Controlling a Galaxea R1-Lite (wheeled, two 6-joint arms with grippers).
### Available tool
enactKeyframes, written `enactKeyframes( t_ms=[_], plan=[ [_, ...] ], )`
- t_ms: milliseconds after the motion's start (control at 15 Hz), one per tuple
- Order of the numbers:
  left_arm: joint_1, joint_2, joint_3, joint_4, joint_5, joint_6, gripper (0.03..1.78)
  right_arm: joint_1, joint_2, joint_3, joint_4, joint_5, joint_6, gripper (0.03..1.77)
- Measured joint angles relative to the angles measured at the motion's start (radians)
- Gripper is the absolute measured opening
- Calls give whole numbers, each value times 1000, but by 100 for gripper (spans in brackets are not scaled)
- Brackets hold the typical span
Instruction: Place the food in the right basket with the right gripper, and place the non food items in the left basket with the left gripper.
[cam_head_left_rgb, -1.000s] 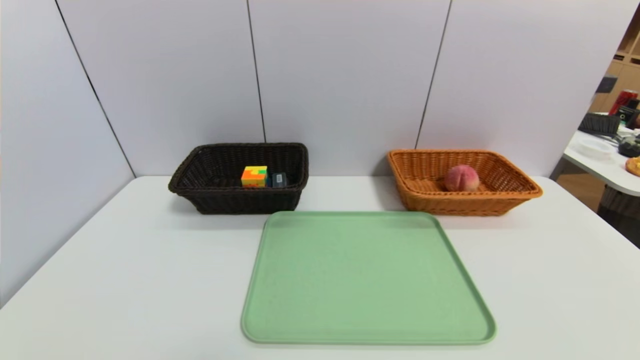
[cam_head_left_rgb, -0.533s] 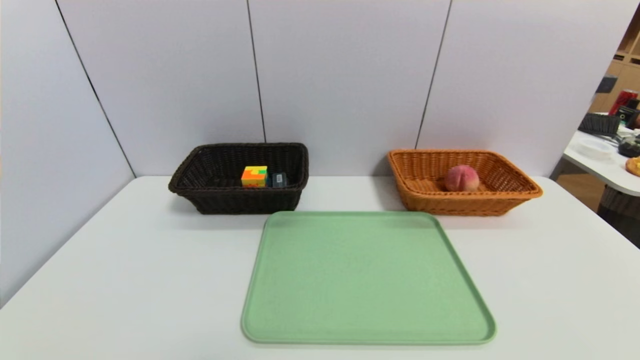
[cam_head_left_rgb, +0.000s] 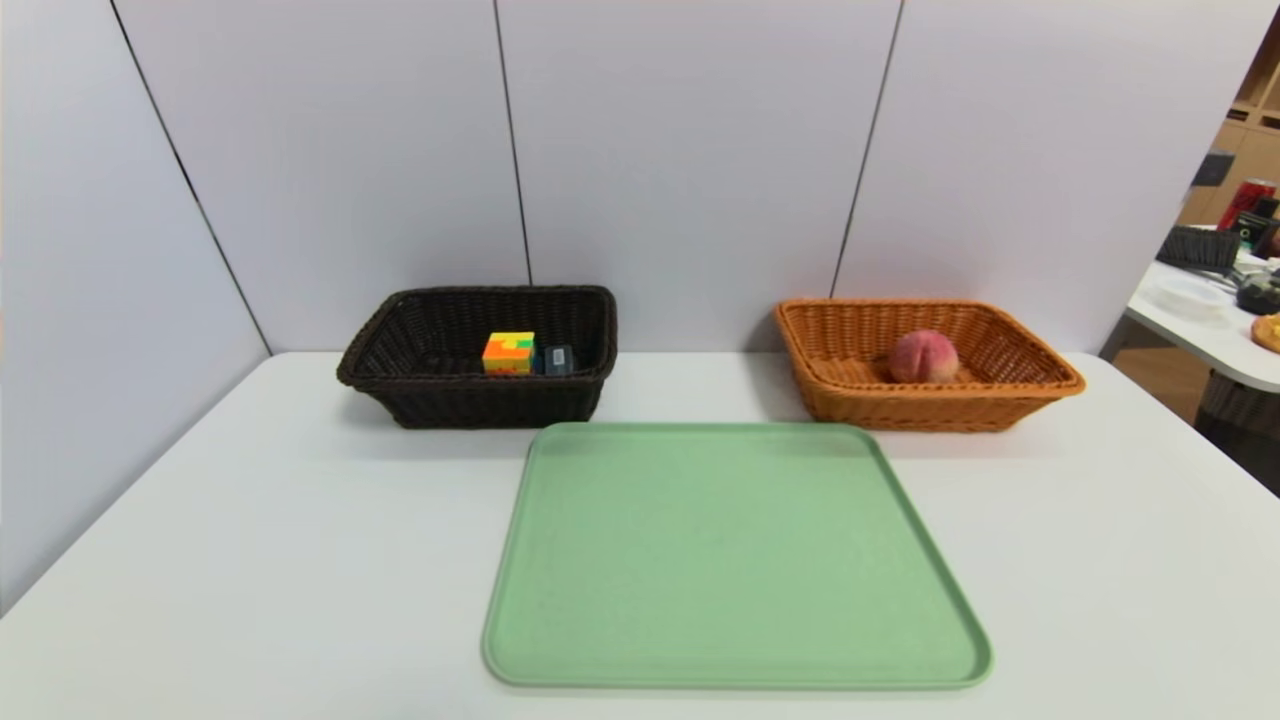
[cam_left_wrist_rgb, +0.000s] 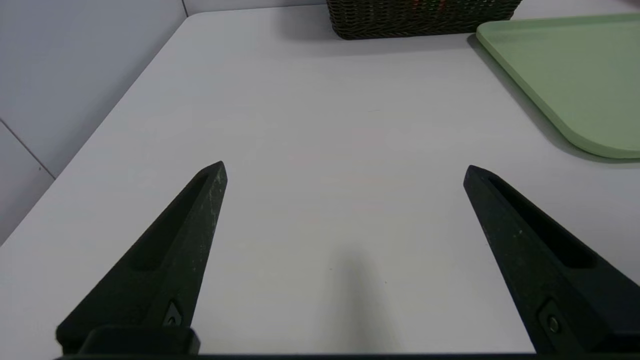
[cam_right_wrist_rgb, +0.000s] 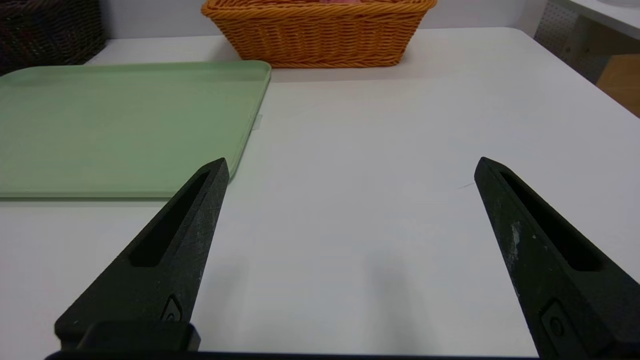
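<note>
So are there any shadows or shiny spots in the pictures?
Head view: soft shadow beside the orange-tan basket; left wrist view: darker shadow along the green tray's edge; right wrist view: faint grey smudges, maybe shadows or reflections, on the white table.

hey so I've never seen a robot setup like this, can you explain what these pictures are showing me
It is a two-armed robot at a white table. One picture looks forward and down from its head; the other two come from cameras on its wrists, so each shows that arm's own black, pointed fingers up close.

The left gripper and the right gripper are both open over the near part of the table, holding nothing.

On the table is a bare green tray. Behind it, on the robot's left, a dark brown wicker basket holds a puzzle cube and a small dark case. On its right, an orange-tan wicker basket holds a peach.
</note>
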Motion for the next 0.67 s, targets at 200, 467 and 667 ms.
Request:
enactKeyframes(
  t_ms=[200,467,667],
  plan=[
    [0,0,1,-2,32,-51,169,0,0,0,1,0,1,169],
    [0,0,1,-4,40,-64,169,0,0,0,2,0,0,169],
    [0,0,1,-4,40,-64,169,0,0,0,1,1,-5,169]
  ],
)
